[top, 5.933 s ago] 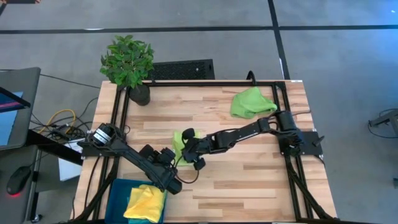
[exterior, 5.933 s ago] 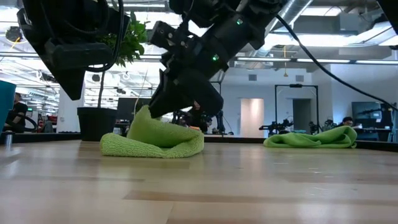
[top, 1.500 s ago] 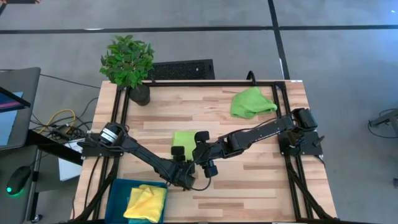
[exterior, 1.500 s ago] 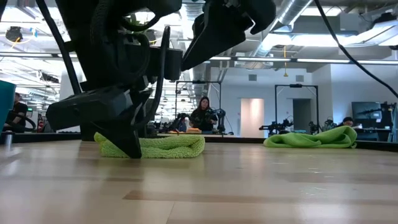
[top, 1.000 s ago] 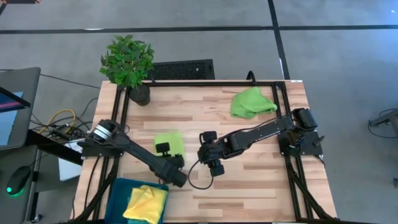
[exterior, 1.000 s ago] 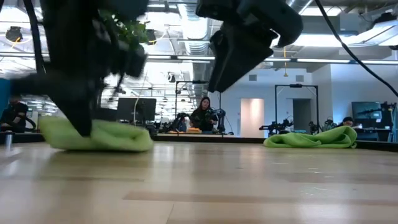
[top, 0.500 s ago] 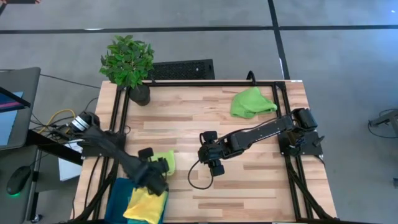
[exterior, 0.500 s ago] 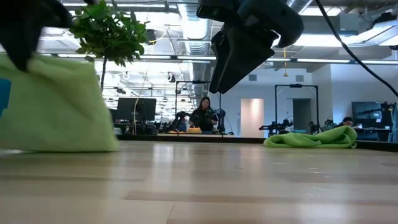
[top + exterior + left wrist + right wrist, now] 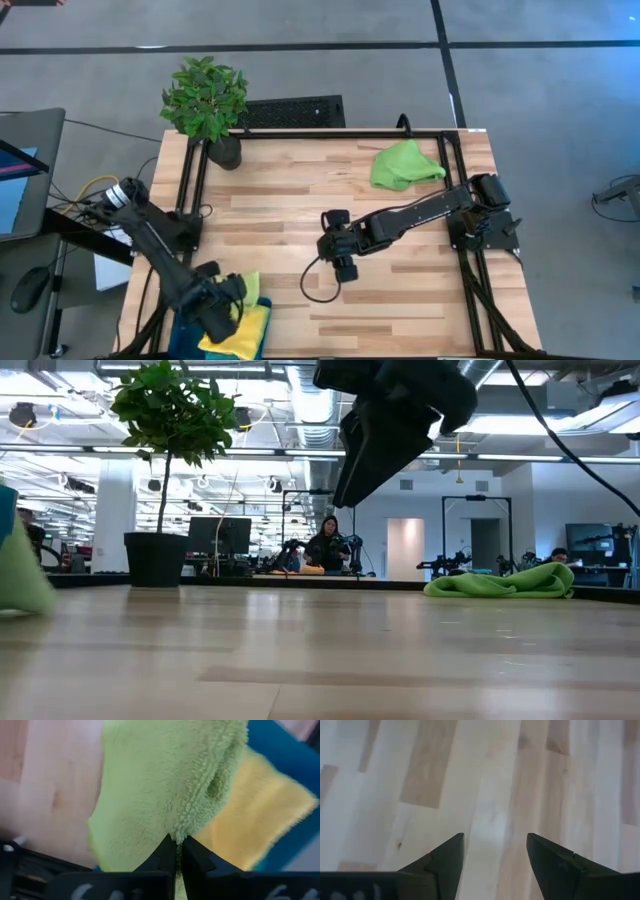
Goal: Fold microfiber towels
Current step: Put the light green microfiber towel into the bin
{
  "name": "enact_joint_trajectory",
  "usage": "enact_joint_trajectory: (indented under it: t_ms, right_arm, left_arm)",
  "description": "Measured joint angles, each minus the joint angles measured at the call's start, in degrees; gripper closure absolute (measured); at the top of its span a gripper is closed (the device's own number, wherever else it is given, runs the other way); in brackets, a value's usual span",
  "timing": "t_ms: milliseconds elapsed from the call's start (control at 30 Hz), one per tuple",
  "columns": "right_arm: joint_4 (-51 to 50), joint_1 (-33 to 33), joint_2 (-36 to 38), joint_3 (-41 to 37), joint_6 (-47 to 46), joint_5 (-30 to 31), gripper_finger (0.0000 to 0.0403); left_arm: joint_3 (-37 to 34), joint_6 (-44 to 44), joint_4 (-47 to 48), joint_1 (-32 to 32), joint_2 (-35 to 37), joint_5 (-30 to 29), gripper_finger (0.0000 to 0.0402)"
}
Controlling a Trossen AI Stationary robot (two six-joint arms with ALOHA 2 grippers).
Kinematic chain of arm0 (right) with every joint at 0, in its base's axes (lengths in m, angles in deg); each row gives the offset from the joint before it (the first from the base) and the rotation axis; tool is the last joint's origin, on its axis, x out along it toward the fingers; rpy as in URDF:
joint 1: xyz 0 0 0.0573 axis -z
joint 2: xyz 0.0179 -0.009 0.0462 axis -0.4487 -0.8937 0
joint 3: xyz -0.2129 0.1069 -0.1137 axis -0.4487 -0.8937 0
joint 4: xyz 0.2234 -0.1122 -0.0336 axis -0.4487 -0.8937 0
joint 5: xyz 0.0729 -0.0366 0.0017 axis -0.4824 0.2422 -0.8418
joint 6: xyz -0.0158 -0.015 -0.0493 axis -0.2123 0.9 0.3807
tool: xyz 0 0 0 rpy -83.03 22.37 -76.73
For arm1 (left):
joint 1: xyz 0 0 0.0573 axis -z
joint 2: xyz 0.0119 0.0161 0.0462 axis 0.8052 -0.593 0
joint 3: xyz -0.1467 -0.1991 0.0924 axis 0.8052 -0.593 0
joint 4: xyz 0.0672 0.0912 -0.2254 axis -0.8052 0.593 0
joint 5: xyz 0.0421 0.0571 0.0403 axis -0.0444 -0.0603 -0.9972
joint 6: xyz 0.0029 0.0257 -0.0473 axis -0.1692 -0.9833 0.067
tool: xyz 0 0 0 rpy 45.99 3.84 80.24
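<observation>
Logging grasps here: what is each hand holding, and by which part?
The left hand pinches the folded lime green towel by its edge. The right hand holds nothing.

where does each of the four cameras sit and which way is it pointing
High view: overhead, straight down on the wooden table; both arms show.
Low view: table height, level toward the room; the right arm hangs above.
Left wrist view: down past the shut left end effector pinching a folded lime green microfiber towel above a yellow microfiber towel.
Right wrist view: down at bare planks between the open right end effector.
High and low views share the crumpled lime green microfiber towel.
</observation>
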Motion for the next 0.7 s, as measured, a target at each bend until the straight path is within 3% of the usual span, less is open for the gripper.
enact_joint_trajectory:
  t_ms: [267, 700]
  right_arm:
    - [0.0, 0.0, 0.0, 0.0, -3.8, 4.9, 0.0163]
    - [0.4, -0.1, 0.0, 0.0, -3.3, 4.6, 0.0163]
  left_arm:
    - [5.5, 7.1, -1.6, 5.8, 0.2, -5.7, 0.0401]
    - [4.9, 8.1, -13.1, 8.2, -6.9, 1.0, 0.0401]
